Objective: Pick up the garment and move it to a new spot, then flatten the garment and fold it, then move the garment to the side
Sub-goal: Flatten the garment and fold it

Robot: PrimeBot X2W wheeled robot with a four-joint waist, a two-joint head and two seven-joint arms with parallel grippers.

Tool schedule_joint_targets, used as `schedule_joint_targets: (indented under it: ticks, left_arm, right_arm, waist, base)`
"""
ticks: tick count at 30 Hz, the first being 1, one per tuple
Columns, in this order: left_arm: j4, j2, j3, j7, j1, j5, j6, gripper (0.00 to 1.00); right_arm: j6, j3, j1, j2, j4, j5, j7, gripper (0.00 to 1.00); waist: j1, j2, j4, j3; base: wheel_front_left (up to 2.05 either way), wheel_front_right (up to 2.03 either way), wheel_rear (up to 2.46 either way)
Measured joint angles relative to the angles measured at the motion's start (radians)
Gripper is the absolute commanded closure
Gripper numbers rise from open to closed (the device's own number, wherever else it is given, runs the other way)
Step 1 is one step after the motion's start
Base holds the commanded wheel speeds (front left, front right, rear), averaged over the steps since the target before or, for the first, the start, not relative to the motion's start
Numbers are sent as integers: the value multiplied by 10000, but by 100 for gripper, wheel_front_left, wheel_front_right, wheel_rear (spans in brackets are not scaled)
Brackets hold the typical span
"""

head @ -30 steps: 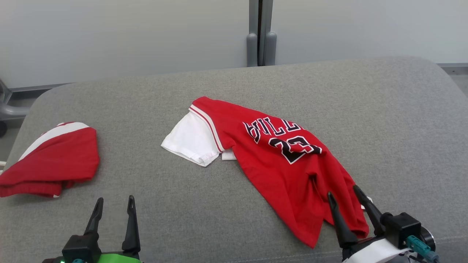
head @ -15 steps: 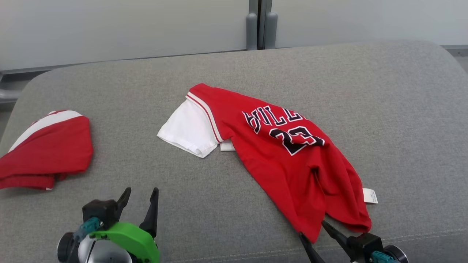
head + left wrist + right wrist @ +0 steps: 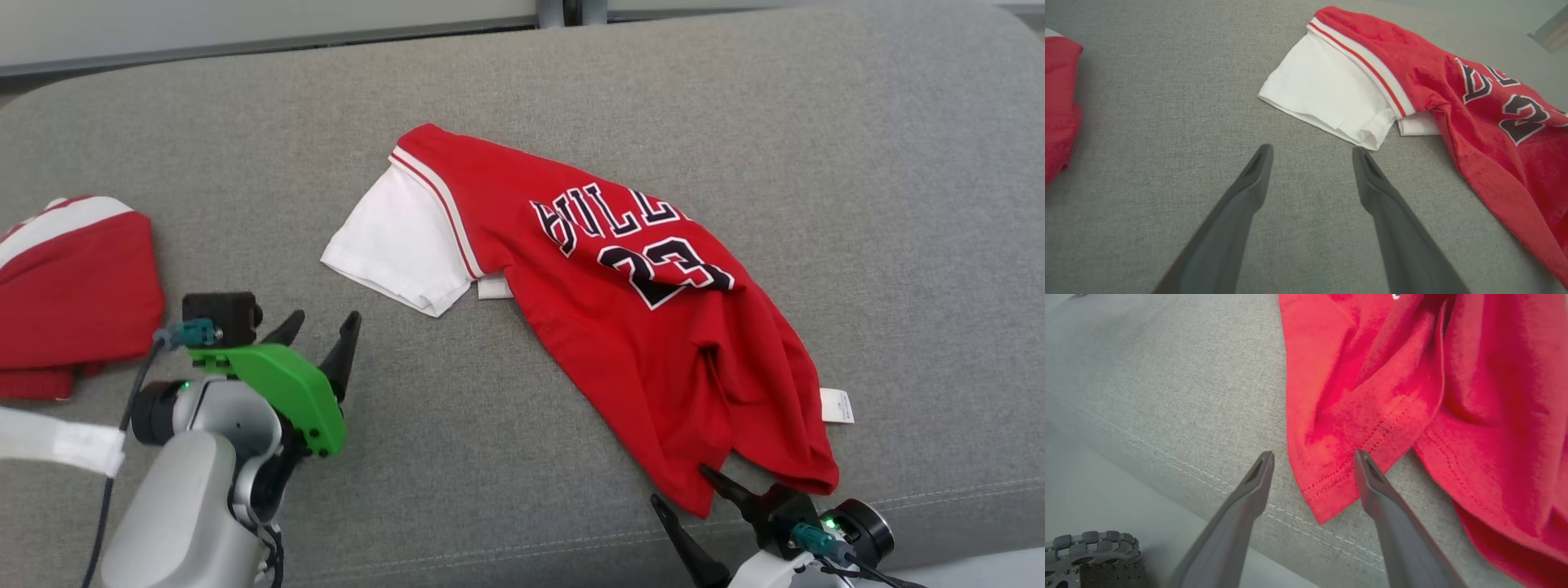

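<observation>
The garment is a red jersey with black lettering and a white sleeve, lying crumpled on a grey cushion. My left gripper is open, a short way in front of the white sleeve and apart from it. In the left wrist view that gripper has its fingertips just short of the sleeve's hem. My right gripper is open at the garment's near hem corner. In the right wrist view the gripper straddles that red corner.
A second red and white garment lies bunched at the far left, also at the left edge of the left wrist view. The cushion's stitched front edge runs just below my right gripper. A white label sticks out from the jersey's right side.
The head view has tilted down, so everything has shifted up. My left gripper has come forward toward the white sleeve. My right gripper has drawn back and lowered to the garment's near hem corner.
</observation>
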Motion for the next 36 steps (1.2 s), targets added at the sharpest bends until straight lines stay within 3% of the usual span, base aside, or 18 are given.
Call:
schedule_joint_targets:
  ticks: [11,16,20,21,22,23,30,36]
  left_arm:
    - [2859,-75,100,59,-2616,-671,-332,0]
    - [3963,-71,54,65,-3427,-1041,-372,0]
    - [4617,-23,-38,123,-3928,-1331,-405,2]
    - [4700,-8,-75,21,-4023,-1358,-408,50]
    - [4769,-12,-130,-31,-4084,-1457,-410,83]
    - [4769,-12,-130,-31,-4084,-1457,-410,100]
    - [4870,132,-738,-575,-4198,-1864,-410,100]
    - [4389,408,-922,-1306,-4152,-2109,-414,100]
  right_arm:
    - [0,546,-880,105,276,-134,-196,1]
    - [4,740,-1213,132,351,-127,-382,13]
    - [6,750,-1411,146,393,-77,-491,68]
    - [4,723,-1444,159,395,-61,-504,86]
    - [4,708,-1473,169,403,-42,-516,100]
    - [4,708,-1473,169,403,-42,-516,100]
    - [12,658,-1484,119,146,136,-708,100]
    - [8,502,-1303,-322,-1104,662,-894,100]
  waist:
    - [0,0,-245,1139]
    - [0,0,-464,1547]
    - [0,0,-634,1811]
    - [0,0,-672,1866]
    - [0,0,-706,1913]
    - [0,0,-706,1913]
    - [0,0,-808,1993]
    - [1,0,-792,1847]
  base:
    - [0,0,0]
    - [0,0,0]
    - [0,0,0]
    - [0,0,0]
    - [0,0,0]
    - [0,0,0]
    - [0,0,0]
    - [0,0,0]
